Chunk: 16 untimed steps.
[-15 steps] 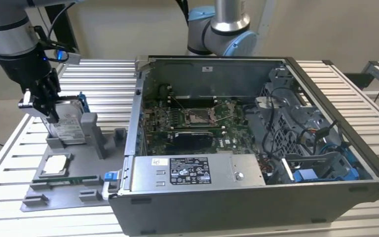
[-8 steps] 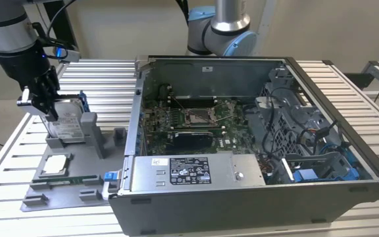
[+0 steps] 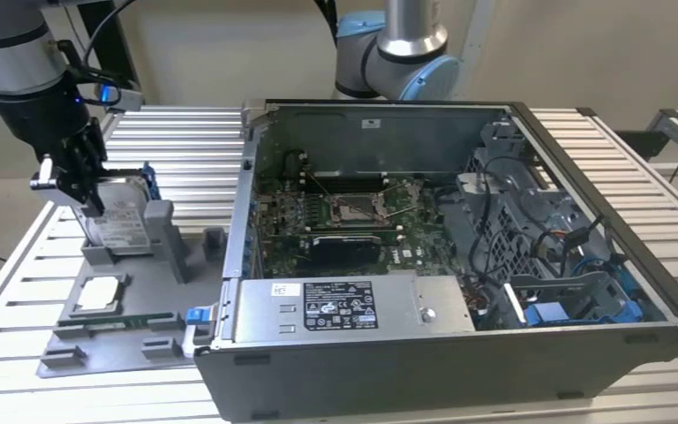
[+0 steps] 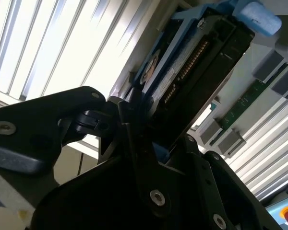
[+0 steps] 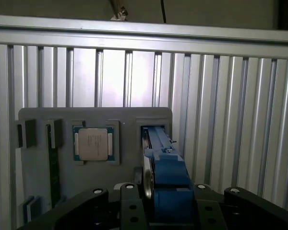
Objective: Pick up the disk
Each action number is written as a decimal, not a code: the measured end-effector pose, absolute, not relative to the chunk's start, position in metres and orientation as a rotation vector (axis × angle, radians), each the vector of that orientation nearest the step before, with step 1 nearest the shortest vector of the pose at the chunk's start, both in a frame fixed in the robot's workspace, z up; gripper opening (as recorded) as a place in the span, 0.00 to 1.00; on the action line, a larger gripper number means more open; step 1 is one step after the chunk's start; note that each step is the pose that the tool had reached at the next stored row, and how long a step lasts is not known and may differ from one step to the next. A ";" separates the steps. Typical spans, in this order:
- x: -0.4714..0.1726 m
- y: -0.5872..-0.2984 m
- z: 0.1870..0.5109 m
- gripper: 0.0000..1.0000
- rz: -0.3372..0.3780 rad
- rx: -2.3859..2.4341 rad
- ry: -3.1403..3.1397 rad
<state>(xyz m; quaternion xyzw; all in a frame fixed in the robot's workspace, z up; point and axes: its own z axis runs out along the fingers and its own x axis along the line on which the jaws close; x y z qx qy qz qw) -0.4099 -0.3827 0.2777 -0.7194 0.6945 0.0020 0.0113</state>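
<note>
Exterior view: open computer case (image 3: 457, 221) on slatted table (image 3: 174, 132); on the exterior view's left, grey holder tray (image 3: 116, 349). Upright on edge in that tray's slot, blue-framed disk (image 3: 124, 221). Clamped across its upper end, gripper (image 3: 84, 199), fingers tight on either face in both wrist views. Grasp apparently made; lift clear of slot seemingly left.

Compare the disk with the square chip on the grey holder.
Pose: the disk stands on edge in a slot; the chip lies flat in a recess. Size: the disk is clearly larger than the chip. Look: the disk has a blue bracket; the chip is plain silver. The tool is at the disk, away from the chip. Both sit on the grey holder.
</note>
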 end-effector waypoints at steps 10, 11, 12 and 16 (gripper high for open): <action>-0.411 -0.383 0.279 0.00 0.006 -2.244 2.165; -0.411 -0.383 0.280 0.00 0.006 -2.244 2.165; -0.411 -0.383 0.281 0.00 0.006 -2.244 2.165; -0.411 -0.383 0.283 0.00 0.005 -2.244 2.165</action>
